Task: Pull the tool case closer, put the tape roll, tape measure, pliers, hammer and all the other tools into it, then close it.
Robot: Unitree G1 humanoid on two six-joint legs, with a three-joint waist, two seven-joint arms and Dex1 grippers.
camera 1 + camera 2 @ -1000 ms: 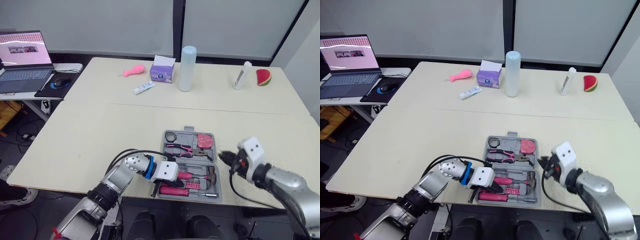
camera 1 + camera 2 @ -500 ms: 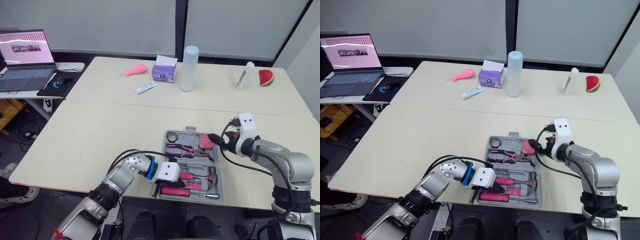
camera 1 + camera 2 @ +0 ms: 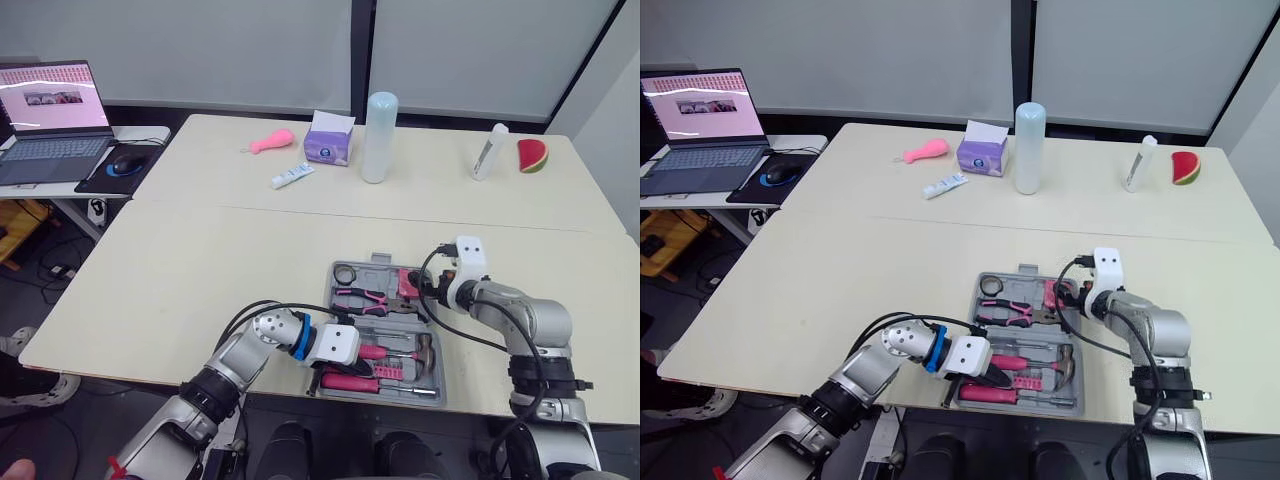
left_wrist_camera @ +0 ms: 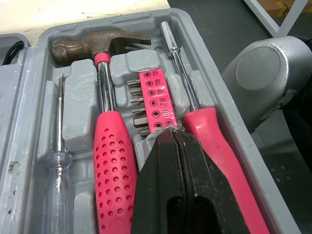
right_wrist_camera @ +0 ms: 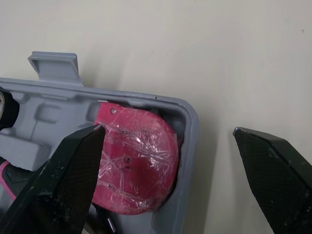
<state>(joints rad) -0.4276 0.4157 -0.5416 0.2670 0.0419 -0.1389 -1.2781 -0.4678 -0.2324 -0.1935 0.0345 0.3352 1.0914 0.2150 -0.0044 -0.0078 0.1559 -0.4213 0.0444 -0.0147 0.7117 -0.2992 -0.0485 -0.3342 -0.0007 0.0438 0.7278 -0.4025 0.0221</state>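
- Left wrist view: the left gripper (image 4: 171, 136) has its two black fingers pressed tight together, with nothing between them
- Its tip hangs over the pink strip of bits (image 4: 156, 100), inside the open grey tool case (image 4: 78, 102)
- The hammer (image 4: 105, 146) lies in its slot on one side of the tip, and the pink screwdriver (image 4: 214, 141) lies on the other side
- A thin see-through screwdriver (image 4: 58, 170) lies beside the hammer, on the side away from the tip
- Right wrist view: the right gripper (image 5: 168, 129) has its fingers wide apart and holds nothing
- One finger (image 5: 63, 180) is over the pink tape measure (image 5: 136, 161), which sits in a corner of the case
- The other finger (image 5: 273, 170) is over the bare table (image 5: 195, 39), so the grey wall of the case lies between the two
- Head views: the case lies open near the front edge of the table
- The tape roll (image 3: 343, 273) sits in the far left corner of the case, and the pliers (image 3: 365, 298) lie just beside it
- The left gripper is at the near left part of the case, and the right gripper is at its far right corner
- A tall pale bottle (image 3: 377, 137) and a purple tissue box (image 3: 328, 140) stand far back on the table, well apart from the case
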